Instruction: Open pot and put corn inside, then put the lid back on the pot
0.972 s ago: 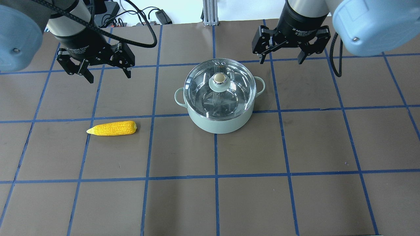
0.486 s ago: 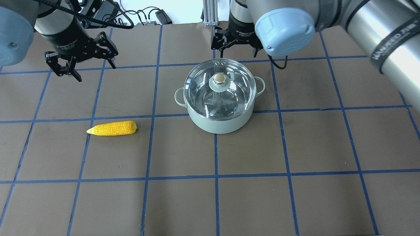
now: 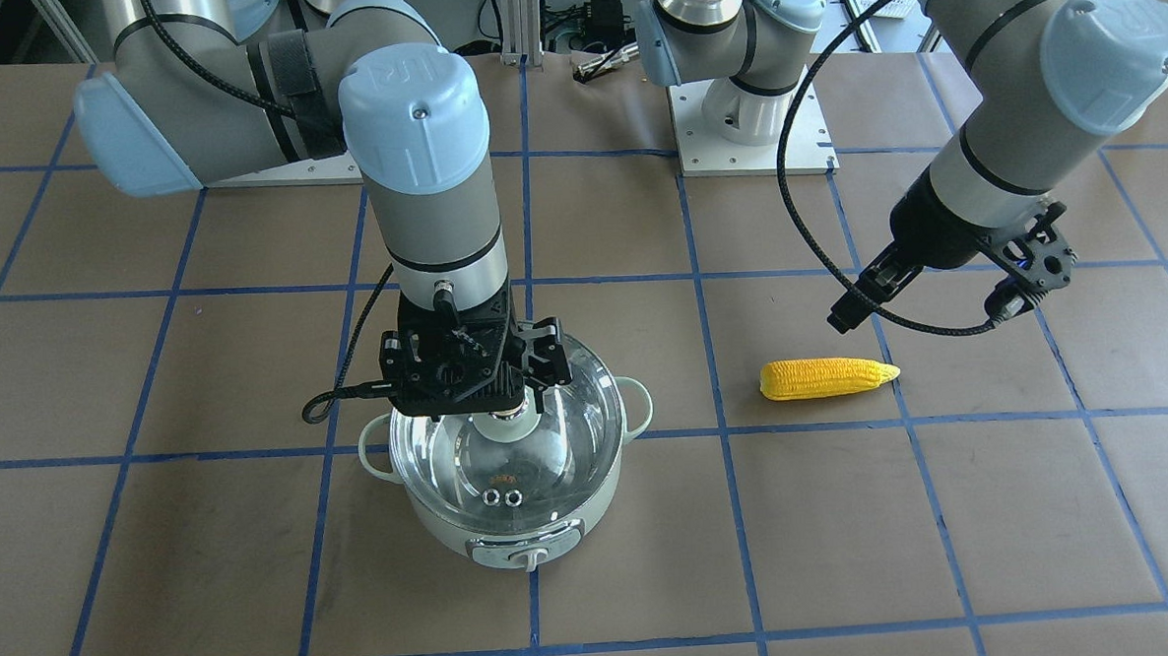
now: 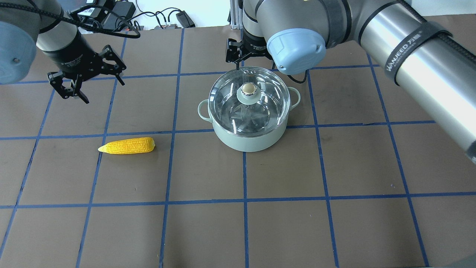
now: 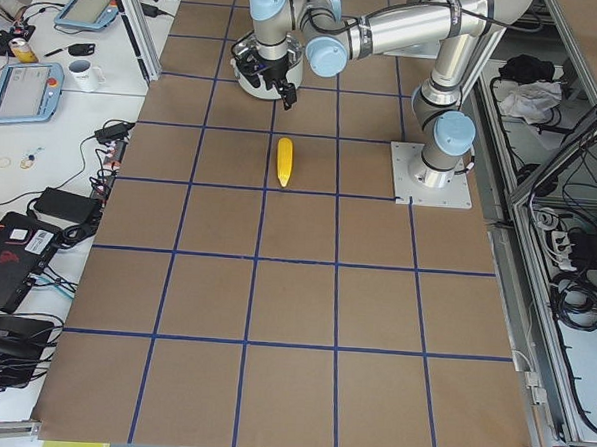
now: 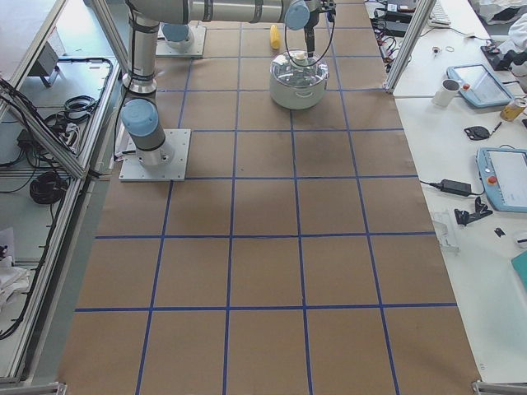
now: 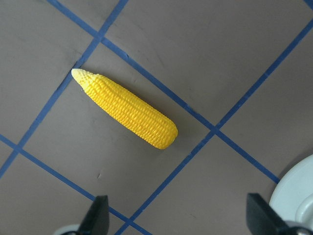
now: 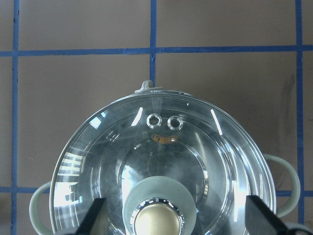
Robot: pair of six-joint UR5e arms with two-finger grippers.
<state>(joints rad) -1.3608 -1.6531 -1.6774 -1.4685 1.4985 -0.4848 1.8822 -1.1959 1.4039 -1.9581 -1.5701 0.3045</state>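
Overhead exterior: right arm blocks view behind lid; corn apart.

Bench: pot, lid seated on it. Corn well apart, lying flat. My left pincer spread, empty, beyond corn.

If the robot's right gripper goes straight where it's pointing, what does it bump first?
Most likely the beige knob on the lid, which sits right between the open fingers of the right gripper in its wrist view.

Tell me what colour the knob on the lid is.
Beige. The knob shows best in the overhead view, on the lid's pale green centre.
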